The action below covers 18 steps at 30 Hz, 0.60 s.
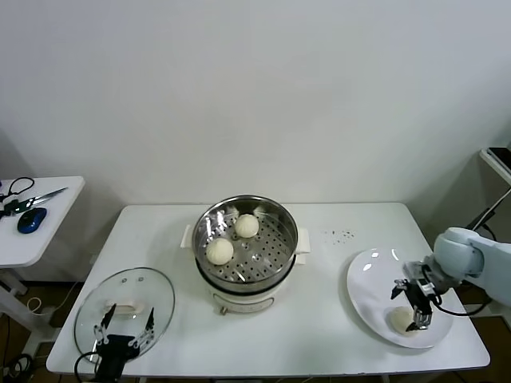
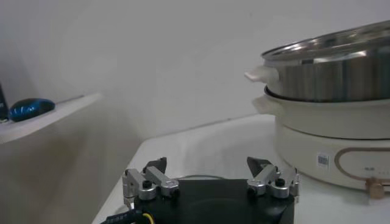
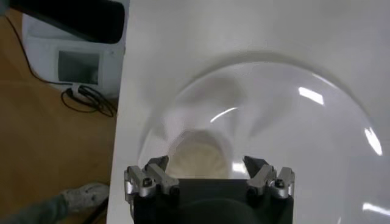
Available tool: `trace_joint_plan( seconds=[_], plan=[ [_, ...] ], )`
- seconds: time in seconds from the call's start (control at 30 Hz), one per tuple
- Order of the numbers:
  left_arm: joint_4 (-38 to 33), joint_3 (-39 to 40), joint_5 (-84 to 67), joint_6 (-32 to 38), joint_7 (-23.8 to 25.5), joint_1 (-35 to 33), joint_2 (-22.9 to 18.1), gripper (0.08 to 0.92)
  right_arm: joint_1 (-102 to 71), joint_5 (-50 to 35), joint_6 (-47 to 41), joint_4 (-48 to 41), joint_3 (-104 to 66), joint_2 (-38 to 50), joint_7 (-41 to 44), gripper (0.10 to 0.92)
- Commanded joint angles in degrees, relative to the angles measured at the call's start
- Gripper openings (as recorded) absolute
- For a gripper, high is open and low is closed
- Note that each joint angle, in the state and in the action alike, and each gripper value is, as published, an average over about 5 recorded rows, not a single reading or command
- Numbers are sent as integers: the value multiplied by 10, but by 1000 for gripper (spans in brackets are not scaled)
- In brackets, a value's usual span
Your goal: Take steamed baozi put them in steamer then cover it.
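Right gripper [image 1: 416, 313] hovers over 1 baozi [image 1: 400, 320] on the plate [image 1: 367, 283], jaws spread wide around it, gripping nothing. 2 more sit in the steamer [image 1: 275, 239] (mid-tabletop). Left gripper [image 1: 124, 329], jaws apart, hovers over the lid [image 1: 128, 291].

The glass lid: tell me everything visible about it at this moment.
The glass lid is round and clear with a metal rim and a pale handle at its centre. It lies flat near the table's front left corner, off the steamer, which stands uncovered. The left gripper hovers open above its near edge; it is not touching the lid.
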<state>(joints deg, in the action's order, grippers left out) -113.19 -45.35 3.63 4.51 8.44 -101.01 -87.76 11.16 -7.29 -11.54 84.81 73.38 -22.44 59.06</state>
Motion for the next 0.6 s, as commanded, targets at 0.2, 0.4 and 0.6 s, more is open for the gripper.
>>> trace_joint_plan(
  seconds=[0.2, 0.4, 0.6],
  plan=[
    [6, 0, 4, 2, -1, 0, -3, 823, -52, 22, 5, -29, -32, -2, 4, 823],
    [6, 1, 6, 2, -1, -2, -4, 823, -47, 22, 7, -35, -30, -10, 5, 808],
    [7, 2, 7, 2, -1, -3, -5, 823, -35, 20, 11, -38, -22, -14, 6, 731]
  ],
)
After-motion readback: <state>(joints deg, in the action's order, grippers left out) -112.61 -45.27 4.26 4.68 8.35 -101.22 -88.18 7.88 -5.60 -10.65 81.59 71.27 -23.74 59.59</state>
